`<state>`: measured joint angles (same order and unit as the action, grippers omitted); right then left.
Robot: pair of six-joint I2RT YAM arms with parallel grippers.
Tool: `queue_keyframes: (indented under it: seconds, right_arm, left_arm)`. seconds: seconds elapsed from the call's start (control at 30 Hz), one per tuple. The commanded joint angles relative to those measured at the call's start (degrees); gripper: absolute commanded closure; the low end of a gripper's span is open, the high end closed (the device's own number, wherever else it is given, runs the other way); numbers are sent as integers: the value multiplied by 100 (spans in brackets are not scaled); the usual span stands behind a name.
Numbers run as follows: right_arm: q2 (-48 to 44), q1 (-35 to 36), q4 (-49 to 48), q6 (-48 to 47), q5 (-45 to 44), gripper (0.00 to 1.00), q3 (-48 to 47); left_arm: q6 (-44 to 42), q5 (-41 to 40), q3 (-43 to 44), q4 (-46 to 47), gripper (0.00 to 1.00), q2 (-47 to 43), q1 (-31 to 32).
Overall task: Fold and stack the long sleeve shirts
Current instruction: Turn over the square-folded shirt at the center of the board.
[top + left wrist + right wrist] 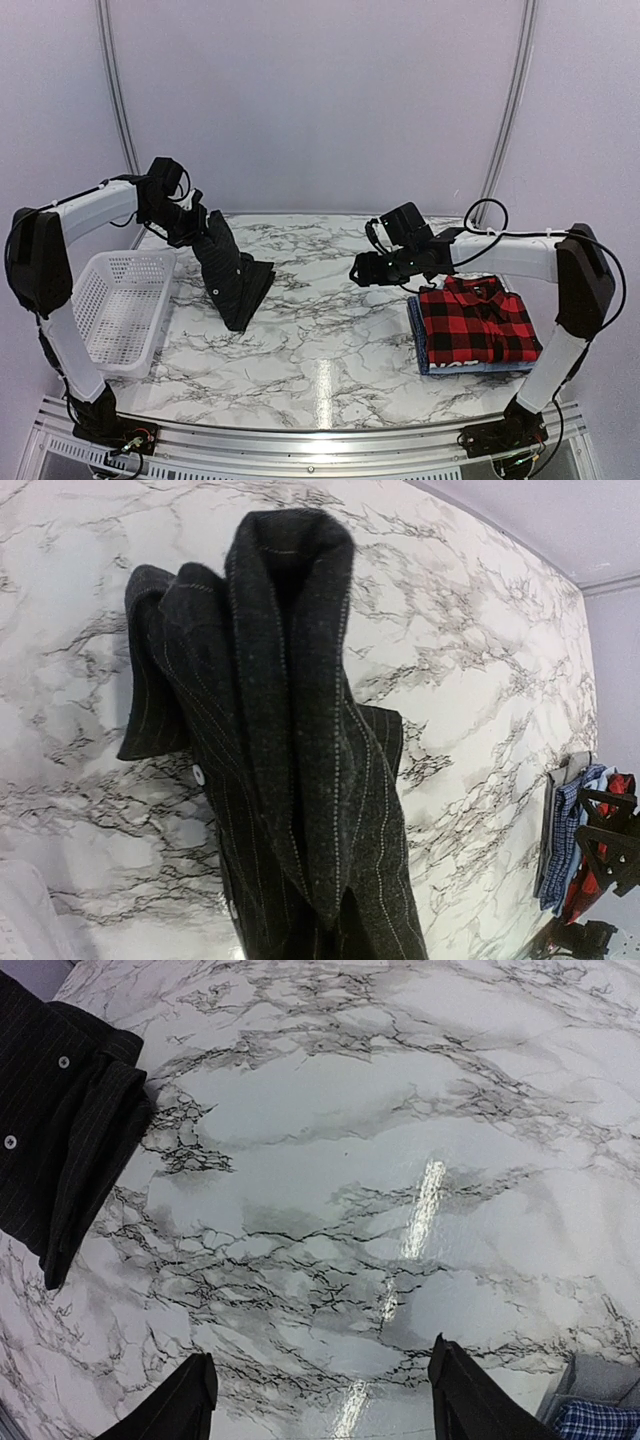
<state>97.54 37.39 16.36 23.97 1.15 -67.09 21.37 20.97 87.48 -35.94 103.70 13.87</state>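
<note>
- Top external view: your left gripper (pixel 197 228) is raised over the left part of the marble table (pixel 330 350), pinched tight on the black pinstriped shirt (pixel 232 278); its fingertips are buried in the cloth.
- The black pinstriped shirt hangs from that grip as a bunched, slanting column; its lower end reaches the tabletop level just right of the white mesh basket (pixel 130 258); you cannot tell whether it rests on the marble.
- Left wrist view: you look down the black pinstriped shirt (pixel 290 730); a rolled fold rises toward the lens, fine light stripes run along it, and a white button (pixel 198 774) shows on its left side.
- Your right gripper (pixel 358 272) hovers over the middle-right of the table, pointing left, well apart from the hanging shirt; its jaws are spread with nothing between them.
- Right wrist view: the two dark fingers (pixel 190 1405) frame bare marble at the bottom edge; the black pinstriped shirt (pixel 60 1120) fills the upper-left corner, two small buttons visible on it.
- The plaid shirt (pixel 475 322) lies folded flat on the right side of the table, collar at the far end; it sits on top of the blue shirt (pixel 418 340), whose edge peeks out along the left and near sides.
- A corner of the blue shirt (pixel 600 1422) shows at the lower right of the right wrist view.
</note>
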Motion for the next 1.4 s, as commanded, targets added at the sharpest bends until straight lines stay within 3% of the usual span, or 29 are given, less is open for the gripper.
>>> queue_keyframes:
  seconds: [0.0, 0.13, 0.4, 0.57, 0.67, 0.73, 0.77, 0.83, 0.9, 0.97, 1.1, 1.37]
  right_arm:
    - [121, 93, 42, -15, 79, 31, -335]
    - [160, 154, 111, -31, 43, 32, -420]
    - [6, 167, 217, -72, -25, 32, -439]
    - [-145, 173, 308, -101, -58, 32, -456]
    - [-244, 154, 375, -120, -88, 31, -409]
    - [-309, 120, 459, -103, -305, 31, -364]
    - [-366, 102, 464, -103, -324, 31, -314]
    - [-505, 43, 541, -89, -379, 30, -230]
    - [-640, -3, 660, -84, -492, 30, -169]
    - [-793, -32, 694, -100, -590, 29, -80]
    - [-787, -68, 667, -120, -652, 27, -41]
    - [78, -62, 439, -225, -540, 27, -463]
  left_arm:
    - [-317, 270, -367, -3, 100, -533, -459]
    - [-667, 540, -253, -234, 100, -810, -829]
    - [-1183, 838, 846, -1151, 100, -652, -788]
    - [-1062, 463, 1921, -1545, 100, -94, 261]
    - [-619, 401, 2829, -1647, 99, 838, 1064]
    - [-294, 312, 3457, -1660, 90, 1678, 1525]
    - [-142, 350, 3821, -1661, 79, 2177, 1728]
    - [248, 294, 4757, -1657, 40, 3069, 2151]
    - [525, 256, 5637, -1640, 22, 3782, 2478]
    - [741, 339, 6182, -1402, 11, 4175, 2715]
    - [941, 119, 5455, -604, 5, 3656, 2843]
    - [786, -1283, 3259, -363, 3, 1939, 2346]
